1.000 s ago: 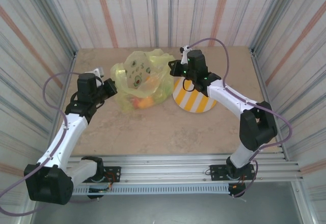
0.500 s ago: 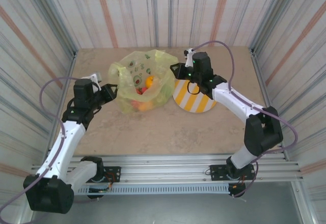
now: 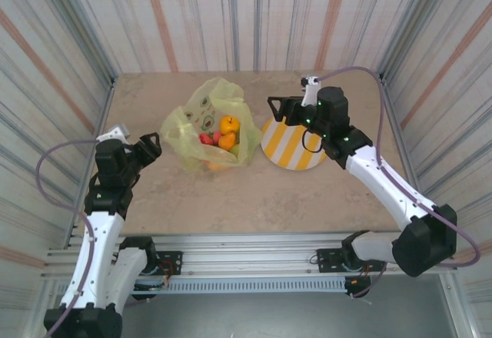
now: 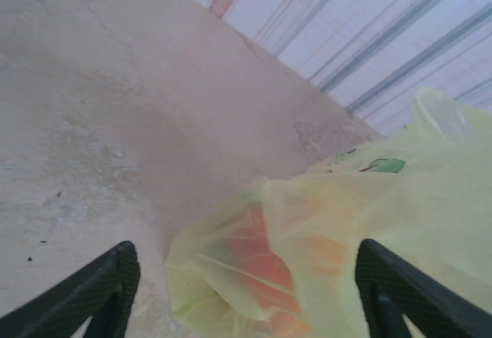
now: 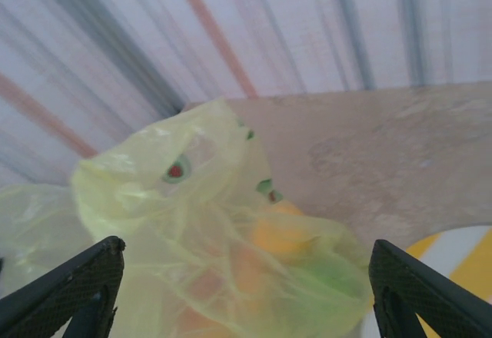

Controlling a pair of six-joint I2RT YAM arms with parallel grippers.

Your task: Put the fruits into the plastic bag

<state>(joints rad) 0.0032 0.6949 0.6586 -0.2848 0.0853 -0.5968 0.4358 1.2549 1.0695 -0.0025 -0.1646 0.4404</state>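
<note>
Top external view: fruits [image 3: 223, 133] piled inside the plastic bag [image 3: 191, 115] on the table [image 3: 231, 196]
Orange, red and green pieces show through its open mouth; the striped plate [image 3: 292, 155] sits just right of it. Left gripper [image 3: 150, 146] is near the bag's left side, right gripper [image 3: 275, 111] by its right edge, both with jaws spread apart, holding nothing

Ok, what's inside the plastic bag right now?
The plastic bag lies open, showing the fruits: orange ones on top, red beside them, some green. Any lower down are veiled by crinkled plastic, so no count.
</note>
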